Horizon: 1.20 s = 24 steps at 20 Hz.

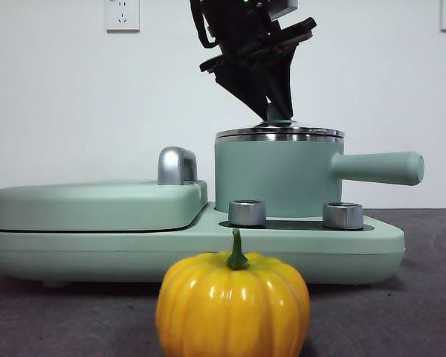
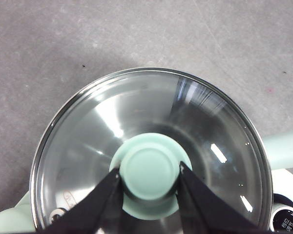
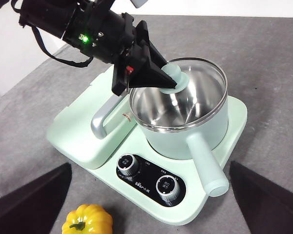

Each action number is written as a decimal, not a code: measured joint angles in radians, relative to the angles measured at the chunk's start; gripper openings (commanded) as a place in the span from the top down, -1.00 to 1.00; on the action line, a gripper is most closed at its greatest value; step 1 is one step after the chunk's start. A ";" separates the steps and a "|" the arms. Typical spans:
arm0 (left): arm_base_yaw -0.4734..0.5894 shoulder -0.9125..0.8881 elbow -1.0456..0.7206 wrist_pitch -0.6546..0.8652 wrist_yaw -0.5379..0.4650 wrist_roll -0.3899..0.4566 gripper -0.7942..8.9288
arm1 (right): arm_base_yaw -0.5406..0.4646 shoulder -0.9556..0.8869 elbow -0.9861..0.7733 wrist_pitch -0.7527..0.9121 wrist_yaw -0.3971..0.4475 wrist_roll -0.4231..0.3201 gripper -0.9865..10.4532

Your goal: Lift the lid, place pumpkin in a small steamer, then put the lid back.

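Glass lid [image 2: 151, 146] on small steamer [image 1: 279, 175] | left gripper [image 2: 150, 176] clamps its knob | right gripper [image 3: 146, 204] wide, high above

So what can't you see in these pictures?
- Front view: the bottom of the pumpkin is cut off by the picture's lower edge.
- Front view: inside the small steamer is hidden by its own wall.
- Left wrist view: the left claw, shut on the lid knob, covers part of the glass.
- Right wrist view: the words by the two dials are too small to read.
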 measured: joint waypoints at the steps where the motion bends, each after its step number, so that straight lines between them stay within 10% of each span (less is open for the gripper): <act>1: 0.000 0.000 0.000 0.000 0.000 0.000 0.80 | 0.000 0.000 0.000 0.000 0.000 0.000 -0.07; 18: 0.003 -0.016 0.111 -0.112 0.005 -0.005 0.80 | 0.008 0.002 0.000 -0.018 0.000 0.024 -0.07; 24: 0.098 -0.126 0.111 -0.152 0.008 -0.004 0.80 | 0.198 0.073 0.000 -0.047 0.032 0.102 -0.03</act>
